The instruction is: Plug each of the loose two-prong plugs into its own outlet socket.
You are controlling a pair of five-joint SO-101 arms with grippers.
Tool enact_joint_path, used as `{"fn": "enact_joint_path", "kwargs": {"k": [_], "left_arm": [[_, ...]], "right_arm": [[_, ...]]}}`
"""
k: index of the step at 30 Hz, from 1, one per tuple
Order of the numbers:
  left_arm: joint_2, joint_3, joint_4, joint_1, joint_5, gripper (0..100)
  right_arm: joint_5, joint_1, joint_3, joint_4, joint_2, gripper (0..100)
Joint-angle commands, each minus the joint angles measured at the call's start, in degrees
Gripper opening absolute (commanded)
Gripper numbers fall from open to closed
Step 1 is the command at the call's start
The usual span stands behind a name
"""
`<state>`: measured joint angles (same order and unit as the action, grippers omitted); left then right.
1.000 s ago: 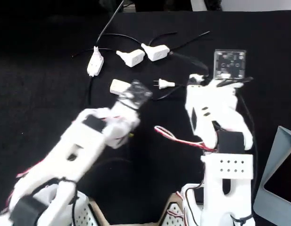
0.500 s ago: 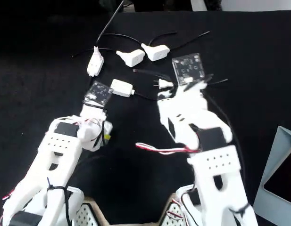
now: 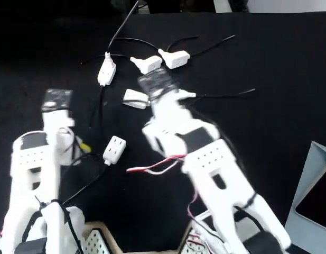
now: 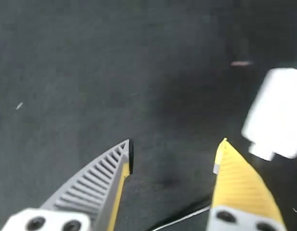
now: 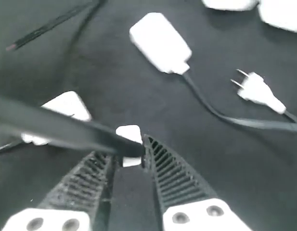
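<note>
Right claw (image 5: 128,147) pinches a white plug (image 5: 129,133); left claw (image 4: 175,143) gapes empty.

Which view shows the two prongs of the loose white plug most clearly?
The right wrist view: the plug lies in the open on the black cloth, both prongs clearly separate. The high view shows it as a small white shape beside the right arm, prongs indistinct. The left wrist view faces a white socket block instead.
</note>
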<state>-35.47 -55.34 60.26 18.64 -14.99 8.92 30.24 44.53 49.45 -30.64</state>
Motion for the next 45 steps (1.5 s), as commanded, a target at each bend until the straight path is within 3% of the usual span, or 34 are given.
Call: {"fn": "enact_joint_path", "kwargs": {"k": [1,7,20,45], "left_arm": [[-0.26,-2.77,-5.01,7.69,0.88,28],[-0.26,-8.13,-12.57,12.79,0.88,28],[-0.26,-8.75,-12.84,14.64,0.88,28],[0.18,-8.75,-12.84,14.55,0.88,28]], "right_arm": [[4.31,4.92,-2.77,-3.87,2.95,1.2],[6.33,9.76,-2.86,-8.79,8.31,1.2],[6.42,11.6,-3.12,-19.87,17.19,1.2],[8.53,13.45,-1.1,-19.78,18.33,1.2]]}}
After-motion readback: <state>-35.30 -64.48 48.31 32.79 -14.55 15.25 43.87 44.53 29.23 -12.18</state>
